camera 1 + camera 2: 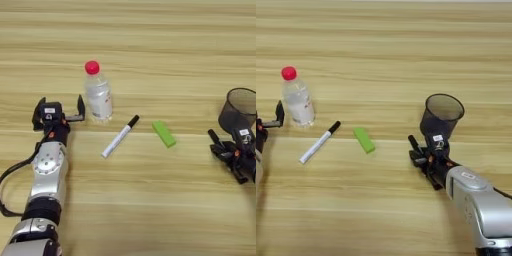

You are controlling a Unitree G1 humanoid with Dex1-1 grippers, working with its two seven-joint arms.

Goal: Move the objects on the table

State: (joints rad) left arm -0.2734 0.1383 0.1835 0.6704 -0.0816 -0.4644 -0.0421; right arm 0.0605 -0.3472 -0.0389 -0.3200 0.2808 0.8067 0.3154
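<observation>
The clear plastic bottle (98,96) with a red cap stands upright left of centre. My left gripper (59,109) is open just left of it, its right finger (80,108) close beside the bottle and nothing between the fingers. The white marker (119,136) with a black cap lies slanted in front of the bottle. To its right lies the green block (164,133). The black mesh cup (440,116) stands upright at the right. My right gripper (420,152) sits low just in front of the cup. A black marker shows between the gripper's own dark fingers.
The light-yellow wooden table (150,45) fills the view. My left forearm (48,170) reaches up from the lower left, with a black cable looping at its left. My right forearm (476,200) enters from the lower right.
</observation>
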